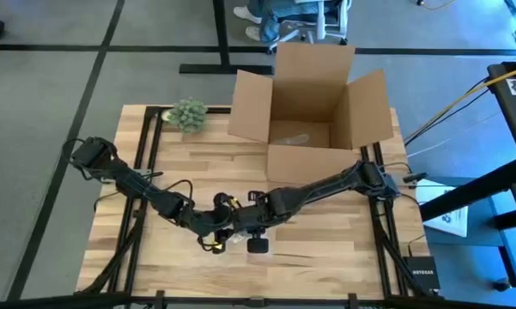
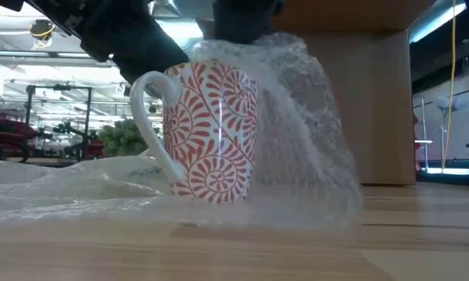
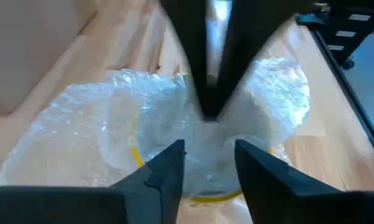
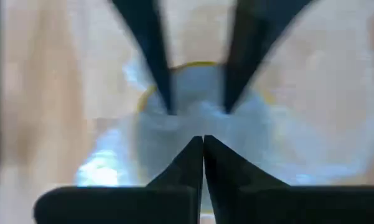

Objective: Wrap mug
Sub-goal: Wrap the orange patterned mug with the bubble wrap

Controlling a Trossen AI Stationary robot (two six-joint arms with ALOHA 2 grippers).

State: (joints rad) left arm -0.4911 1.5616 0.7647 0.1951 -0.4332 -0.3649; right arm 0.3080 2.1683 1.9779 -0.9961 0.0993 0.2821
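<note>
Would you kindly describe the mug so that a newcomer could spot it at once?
Start at the open cardboard box on the wooden table, then come to the near edge where both arms meet. There stands the mug, white with red swirls, half draped in bubble wrap.

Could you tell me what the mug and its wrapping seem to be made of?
The mug looks like glazed ceramic: glossy white with a red swirl print. The wrapping appears to be clear plastic bubble wrap, translucent and dimpled, draped over the mug's rim and far side.
</note>
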